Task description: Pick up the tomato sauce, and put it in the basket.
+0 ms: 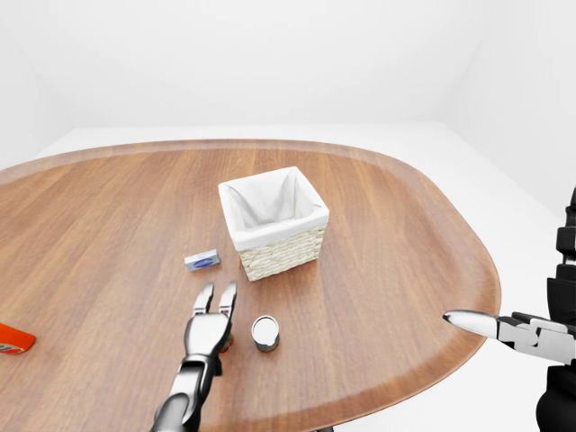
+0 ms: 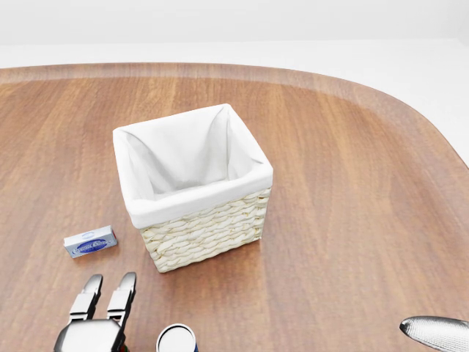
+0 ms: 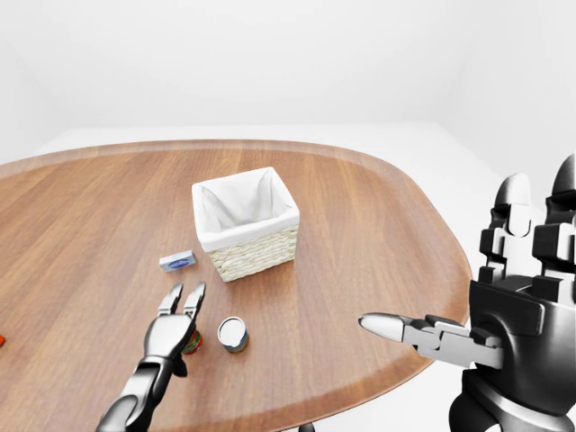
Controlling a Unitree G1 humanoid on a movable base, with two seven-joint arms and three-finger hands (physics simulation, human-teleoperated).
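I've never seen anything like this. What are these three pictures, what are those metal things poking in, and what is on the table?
These are computer-rendered views from three cameras on a humanoid robot's head, all looking out over its arms. One looks steeply down; the other two are its eyes, showing nearly the same wider scene.

The grey metal shapes are its own three-fingered hands. The left hand hovers with fingers open over a small red-and-green item, probably the tomato sauce, mostly hidden beneath it. The right hand is held out past the table's edge, open and empty.

On the wooden table stand a wicker basket with white lining, a small blue box, a round can, and an orange packet at the far left.
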